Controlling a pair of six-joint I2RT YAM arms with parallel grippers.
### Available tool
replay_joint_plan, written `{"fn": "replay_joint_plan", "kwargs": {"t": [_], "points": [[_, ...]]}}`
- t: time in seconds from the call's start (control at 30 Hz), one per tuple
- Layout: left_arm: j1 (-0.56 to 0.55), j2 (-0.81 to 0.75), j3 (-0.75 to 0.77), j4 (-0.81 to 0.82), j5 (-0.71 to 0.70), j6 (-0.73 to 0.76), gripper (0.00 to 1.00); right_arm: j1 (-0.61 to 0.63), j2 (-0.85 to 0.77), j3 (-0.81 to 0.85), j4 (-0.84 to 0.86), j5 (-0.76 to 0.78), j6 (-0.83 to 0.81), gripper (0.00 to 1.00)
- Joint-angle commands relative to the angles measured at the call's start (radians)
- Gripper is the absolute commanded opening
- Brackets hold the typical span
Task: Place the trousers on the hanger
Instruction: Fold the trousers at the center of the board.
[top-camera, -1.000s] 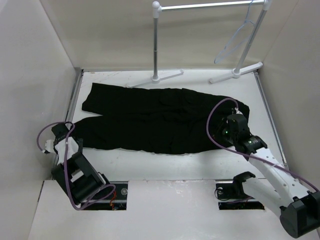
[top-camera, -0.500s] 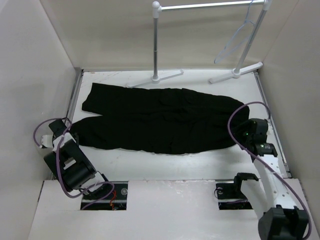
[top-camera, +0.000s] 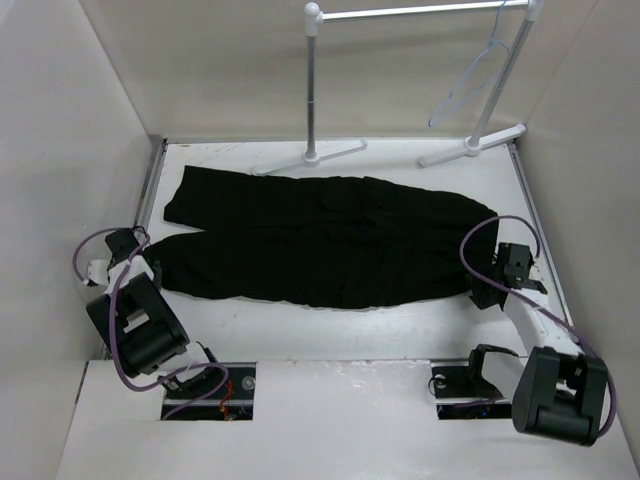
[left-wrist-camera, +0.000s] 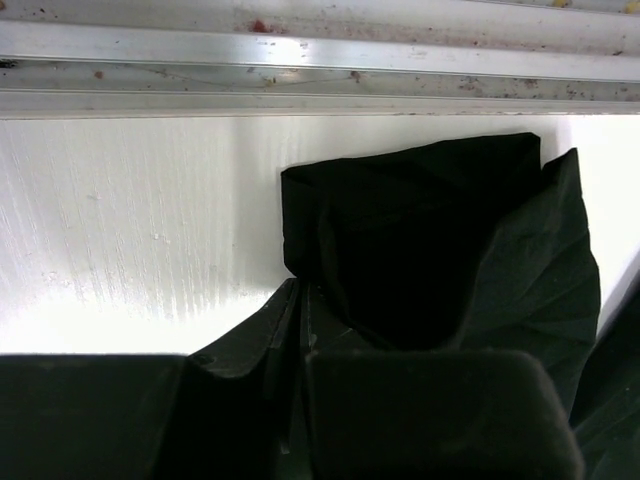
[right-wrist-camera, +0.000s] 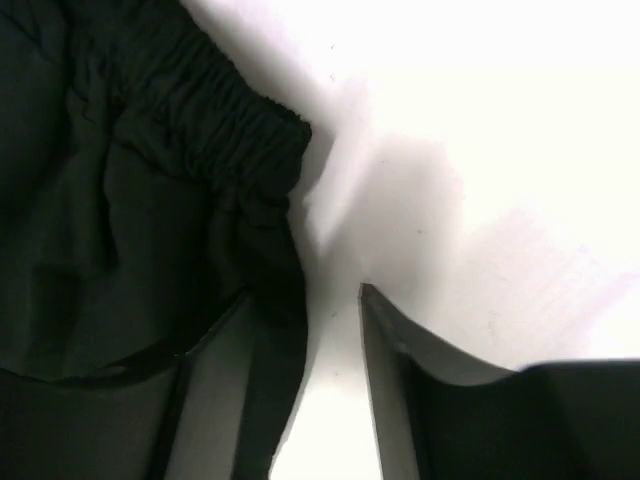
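Note:
The black trousers (top-camera: 320, 240) lie flat across the table, waist to the right and legs to the left. My left gripper (top-camera: 148, 268) is at the hem of the near leg. In the left wrist view its jaws (left-wrist-camera: 300, 295) are shut, with the bunched hem cloth (left-wrist-camera: 430, 240) meeting the tips. My right gripper (top-camera: 482, 292) is low at the near corner of the waist. It is open (right-wrist-camera: 303, 292), with the edge of the gathered waistband (right-wrist-camera: 230, 120) hanging along the left finger and bare table beside the right one. The pale hanger (top-camera: 470, 80) hangs from the rail at the back right.
A white rack (top-camera: 312, 90) with T-shaped feet (top-camera: 472, 145) stands along the back of the table. White walls close in left and right. A metal rail (left-wrist-camera: 320, 75) runs along the table's left edge just beyond the hem.
My left gripper has shut at the leg hem. My right arm has swung from over the waist out to its near right corner and come down there.

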Motion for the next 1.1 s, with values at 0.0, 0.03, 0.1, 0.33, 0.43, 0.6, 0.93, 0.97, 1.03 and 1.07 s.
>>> {"fn": "replay_joint_plan", "kwargs": {"t": [0.0,0.03,0.1,0.33,0.43,0.6,0.93,0.97,1.03,1.07], "points": [[-0.02,0.003,0.054,-0.039,-0.027,-0.006,0.02,0.027,0.091,0.017,0.122,0.01,0.024,0.5],[-0.024,0.003,0.06,-0.042,-0.031,-0.006,0.02,0.029,0.137,0.023,0.138,0.014,0.024,0.47],[-0.029,0.004,0.075,-0.053,-0.038,-0.005,0.01,0.029,0.226,0.043,0.176,0.017,0.026,0.38],[-0.037,-0.034,0.114,-0.113,-0.053,-0.005,0.0,0.06,0.303,0.083,0.236,0.043,0.038,0.06],[-0.041,-0.089,0.132,-0.186,-0.084,0.001,0.0,0.06,0.198,0.074,0.17,0.046,0.038,0.03],[-0.029,-0.21,0.152,-0.355,-0.107,0.011,0.0,0.061,-0.135,0.06,-0.078,0.085,-0.011,0.03],[-0.053,-0.361,0.451,-0.697,-0.364,0.079,0.0,0.104,-0.387,0.218,-0.404,0.124,-0.052,0.02],[-0.067,-0.353,0.492,-0.703,-0.387,0.093,0.0,0.116,-0.388,0.234,-0.408,0.157,-0.065,0.02],[-0.101,-0.309,0.575,-0.684,-0.43,0.138,0.0,0.125,-0.372,0.27,-0.401,0.197,-0.098,0.02],[-0.119,-0.275,0.614,-0.665,-0.433,0.15,0.0,0.121,-0.353,0.295,-0.387,0.2,-0.117,0.02]]}}
